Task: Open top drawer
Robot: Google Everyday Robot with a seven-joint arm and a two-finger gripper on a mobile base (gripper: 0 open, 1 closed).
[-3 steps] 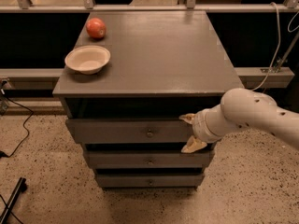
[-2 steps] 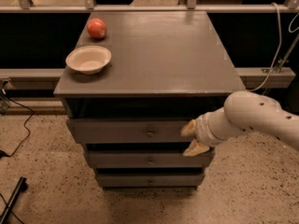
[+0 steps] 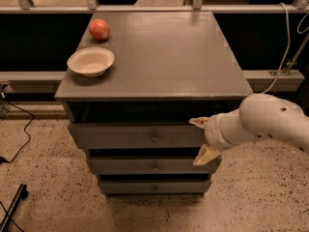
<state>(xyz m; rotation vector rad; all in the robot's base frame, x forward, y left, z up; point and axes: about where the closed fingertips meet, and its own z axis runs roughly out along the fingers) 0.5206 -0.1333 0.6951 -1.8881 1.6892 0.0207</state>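
At the drawer's right end: off-centre pull risk

Just under the tabletop, on the near face of the grey cabinet, sits the top drawer, brass knob mid-front. Gripper is at the front's right end, well right of the knob, fingers spread: one at the upper edge, one at the lower. Contact: cannot tell.

Risks, as judged: pulling from this end may skew and jam the drawer, or the fingers may slip off the edges. A jolt could roll the red fruit beside the bowl, far left.
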